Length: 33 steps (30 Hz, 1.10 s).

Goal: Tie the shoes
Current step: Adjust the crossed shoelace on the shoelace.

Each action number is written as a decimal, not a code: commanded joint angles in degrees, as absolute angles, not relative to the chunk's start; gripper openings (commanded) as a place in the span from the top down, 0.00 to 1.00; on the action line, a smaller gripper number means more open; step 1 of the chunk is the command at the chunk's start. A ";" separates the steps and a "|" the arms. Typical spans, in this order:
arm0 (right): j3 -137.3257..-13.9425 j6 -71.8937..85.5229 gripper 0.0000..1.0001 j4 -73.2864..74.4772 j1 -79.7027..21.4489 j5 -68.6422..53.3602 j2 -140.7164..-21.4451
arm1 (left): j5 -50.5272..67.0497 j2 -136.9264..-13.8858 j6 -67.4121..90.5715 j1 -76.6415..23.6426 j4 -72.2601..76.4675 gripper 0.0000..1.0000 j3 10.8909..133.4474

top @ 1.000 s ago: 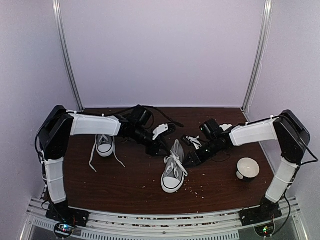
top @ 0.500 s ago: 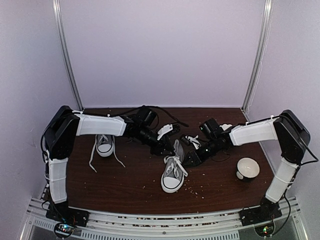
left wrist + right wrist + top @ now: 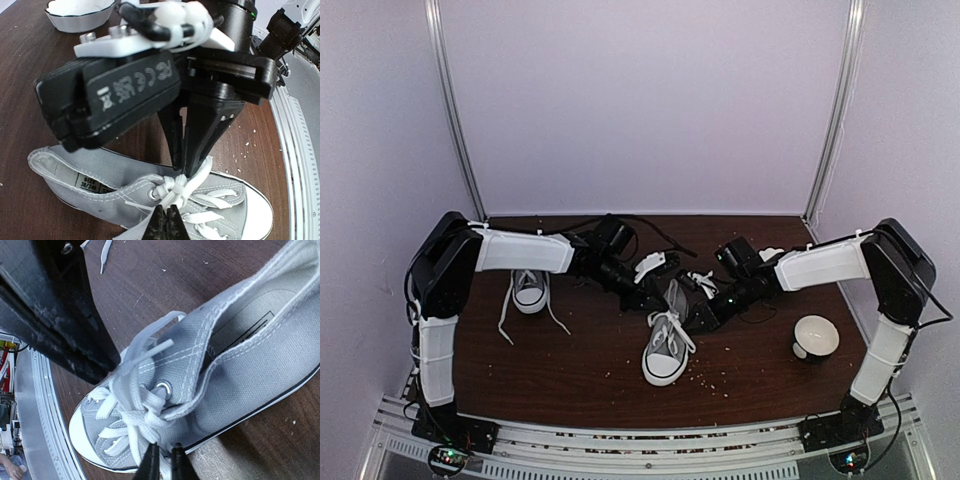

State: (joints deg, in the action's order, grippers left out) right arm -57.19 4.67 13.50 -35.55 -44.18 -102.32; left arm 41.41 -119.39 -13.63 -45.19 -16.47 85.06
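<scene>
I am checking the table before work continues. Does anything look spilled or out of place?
Yes. Small pale crumbs lie scattered on the table near the middle shoe, like a spill. The left shoe sits apart, its laces loose across the wood.

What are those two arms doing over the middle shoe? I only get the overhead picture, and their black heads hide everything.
Observer: The left tool is shut, with its tips down among the white laces at the top eyelets of the grey shoe. I can't tell whether it pinches one.
Visitor: And the other arm?
Observer: The right tool is nearly closed, with a lace strand running down between its two fingers.
Visitor: Is there anything inside the shoe?
Observer: Only a printed size label on the inner wall. Its left wrist camera looks at a slant into the opening.
</scene>
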 commanded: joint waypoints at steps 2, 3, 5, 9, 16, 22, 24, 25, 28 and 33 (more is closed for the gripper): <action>-58.05 4.22 1.00 12.85 -35.77 -44.67 -101.94 | 41.78 -118.18 -13.17 -45.48 -14.54 1.00 84.11; -58.01 4.19 1.00 12.90 -35.82 -44.65 -101.60 | 41.40 -117.96 -13.06 -45.37 -14.32 1.00 83.74; -57.72 3.90 1.00 13.15 -35.71 -44.31 -101.00 | 40.94 -117.35 -12.82 -45.35 -13.39 1.00 82.86; -57.39 3.53 1.00 14.06 -35.62 -43.57 -100.29 | 40.99 -116.69 -12.35 -45.13 -12.13 1.00 81.81; -56.34 3.12 1.00 15.26 -35.42 -41.57 -98.30 | 41.79 -115.75 -9.18 -43.62 -8.30 1.00 79.86; -57.09 3.59 1.00 14.69 -35.42 -42.34 -98.64 | 48.43 -116.72 -8.61 -43.61 -7.05 0.66 81.50; -57.37 3.53 1.00 14.76 -35.46 -42.32 -98.78 | 49.01 -118.14 -8.60 -43.59 -9.35 0.63 83.73; -57.42 3.44 1.00 14.91 -35.45 -42.21 -98.79 | 49.10 -118.74 -8.68 -43.59 -10.24 0.60 84.45; -57.48 3.06 1.00 15.56 -35.46 -41.86 -98.65 | 48.79 -120.05 -9.29 -43.59 -12.43 0.55 85.69; -57.38 3.14 1.00 15.56 -35.50 -42.00 -98.69 | 46.96 -122.25 -10.42 -44.25 -16.40 0.53 88.95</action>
